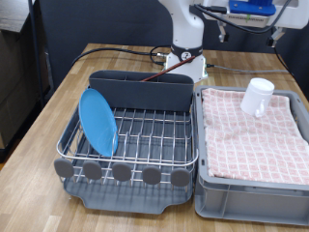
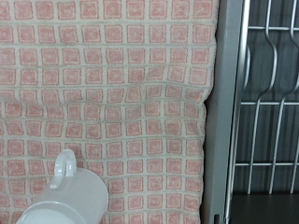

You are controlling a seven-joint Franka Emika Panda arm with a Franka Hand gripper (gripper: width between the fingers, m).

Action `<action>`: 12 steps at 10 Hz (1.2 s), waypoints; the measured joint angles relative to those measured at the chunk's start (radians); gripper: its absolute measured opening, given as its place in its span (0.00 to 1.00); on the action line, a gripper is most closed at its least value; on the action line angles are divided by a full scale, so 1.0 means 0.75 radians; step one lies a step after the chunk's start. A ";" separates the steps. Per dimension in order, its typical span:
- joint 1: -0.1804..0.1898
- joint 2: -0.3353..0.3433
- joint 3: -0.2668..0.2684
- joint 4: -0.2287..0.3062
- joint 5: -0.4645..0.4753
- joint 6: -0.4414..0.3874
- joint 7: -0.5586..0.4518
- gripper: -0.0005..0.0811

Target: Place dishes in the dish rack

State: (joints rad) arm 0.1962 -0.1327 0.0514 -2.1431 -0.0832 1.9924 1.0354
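The dish rack point(image 1: 130, 145) stands at the exterior view's left, and its wires also show in the wrist view point(image 2: 266, 93). The blue plate point(image 1: 98, 121) stands on edge in the rack's left side. A thin dark reddish-brown stick, seemingly the wooden spoon point(image 1: 166, 74), leans out of the rack's tall grey back compartment. The white mug point(image 1: 258, 97) rests on the pink checkered cloth in the grey bin. It also shows in the wrist view point(image 2: 65, 198). The gripper point(image 1: 247, 29) hangs high above the mug, near the exterior view's top edge, holding nothing. Its fingers do not show in the wrist view.
The grey bin point(image 1: 253, 188) with the pink checkered cloth point(image 2: 112, 93) stands directly right of the rack. The robot's white base point(image 1: 185, 48) and a dark cable stand behind the rack on the wooden table point(image 1: 39, 145).
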 joint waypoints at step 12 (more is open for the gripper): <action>0.042 0.145 0.136 0.018 0.063 -0.154 0.192 0.99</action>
State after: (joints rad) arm 0.2274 -0.0238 0.1536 -2.1293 -0.0363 1.8766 1.1797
